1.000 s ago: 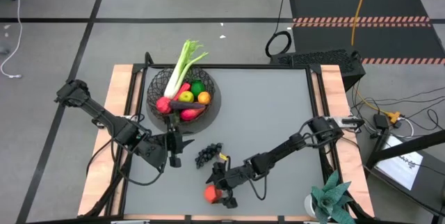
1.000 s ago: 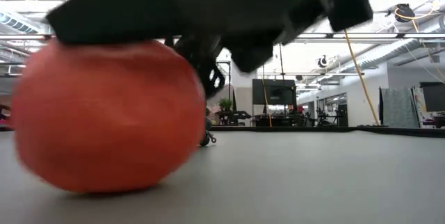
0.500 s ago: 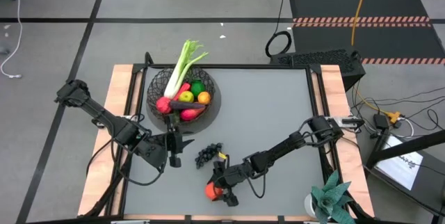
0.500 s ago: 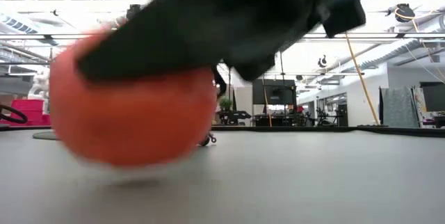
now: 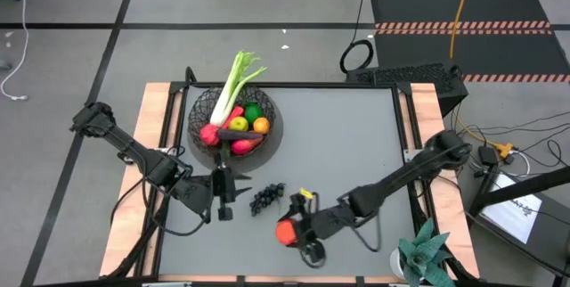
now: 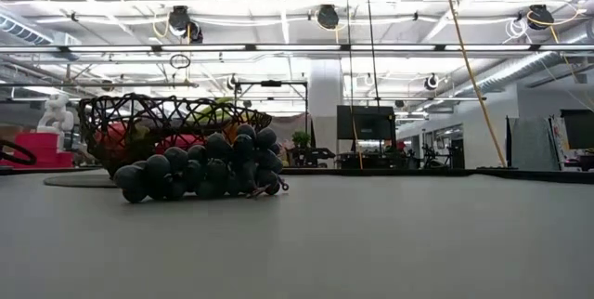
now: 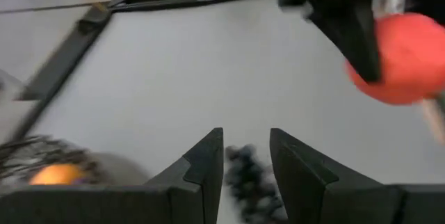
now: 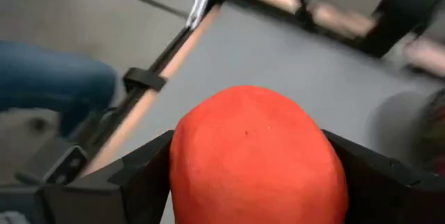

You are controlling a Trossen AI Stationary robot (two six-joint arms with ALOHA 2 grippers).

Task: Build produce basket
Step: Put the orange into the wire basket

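A round red-orange fruit [image 5: 287,232] hangs above the table's near middle, inside my right gripper [image 5: 290,233], which is shut on it. A bunch of dark grapes [image 5: 266,197] lies on the grey table just beyond it. My left gripper [image 5: 224,200] hovers left of the grapes, only slightly open, with nothing between its fingers; in its wrist view the grapes [image 7: 247,182] show past the gap. The black wire basket [image 5: 203,109] stands at the far left, holding a leek [image 5: 233,82] that sticks out over the rim, and several other fruits. My right gripper pinches the round fruit between its two fingers [image 8: 139,179], one on each of its opposite sides [image 8: 182,161]. The fingers reach in from the table's right side, slanting a little downward. The fruit is lifted clear of the table.
A spiky teal plant in a white pot [image 5: 426,256] stands at the near right corner. The table's wooden side rails [image 5: 151,144] frame the grey mat. The right half of the mat [image 5: 356,135] is bare. Blue cloth of a person [image 8: 49,85] shows beyond the table edge.
My right gripper has taken hold of the red-orange fruit, which rested on the table near the front edge, and raised it. The fruit is now lifted clear and has left the low view upward, uncovering the grapes and basket behind.
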